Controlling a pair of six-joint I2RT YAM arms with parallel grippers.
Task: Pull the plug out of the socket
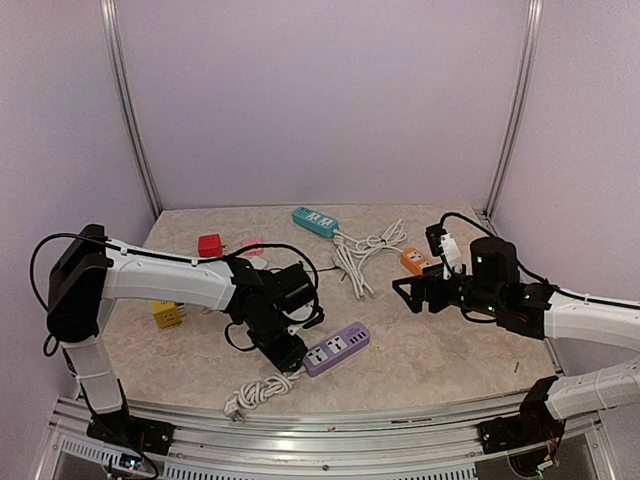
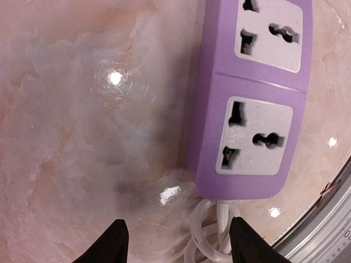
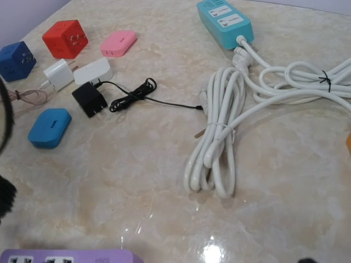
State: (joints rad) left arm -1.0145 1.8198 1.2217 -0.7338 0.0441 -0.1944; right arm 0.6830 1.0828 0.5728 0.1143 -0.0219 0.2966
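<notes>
Desk [image 1: 440,350]: marble top, carries everything. Your left arm [image 1: 160,275] folds low toward the front edge so the left claw [image 2: 178,245] sits at the cord end of the purple strip [image 1: 337,349], prob. to grip the cord. That claw is partly open and closing, holding nothing, fingertips [image 2: 115,244] either side of the strip's cord [image 2: 211,230]. Both sockets in the left wrist view are empty and I see no plug seated in the strip, so the pull looks done or the target's elsewhere. Right claw [image 1: 408,290] hovers mid-desk, well apart from the strip; it's wide open. Teal strip [image 3: 225,16] w/ coiled white cord [image 3: 219,137] lies at the back. Black charger [image 3: 89,99] lies loose, unplugged.
</notes>
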